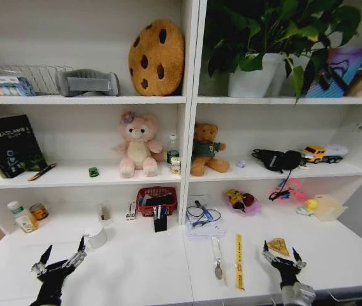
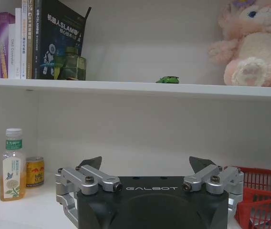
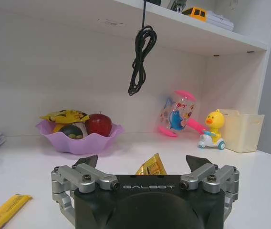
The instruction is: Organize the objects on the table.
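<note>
Both grippers hover spread and empty over the white desk's (image 1: 149, 268) near edge.

The left gripper (image 1: 58, 260) hangs close to a white cup (image 1: 95, 234); the right gripper (image 1: 282, 256) sits just near of a yellow snack packet (image 1: 278, 246). A careless reach could topple the cup or the bottle (image 1: 17, 211) far left; the green toy car (image 1: 93, 171) waits on the shelf beyond.

My left gripper (image 1: 58, 256) hovers over the table (image 1: 136, 268) at its near left, jaws apart; my right gripper (image 1: 282, 253) does likewise at the near right. Between them lie a spoon (image 1: 217, 258) and a long packet (image 1: 238, 252). The basket (image 1: 156, 200) sits farther back, centre. On the shelf above, what may be the toy car (image 1: 93, 171) lies left of the plush toy (image 1: 137, 145).
</note>
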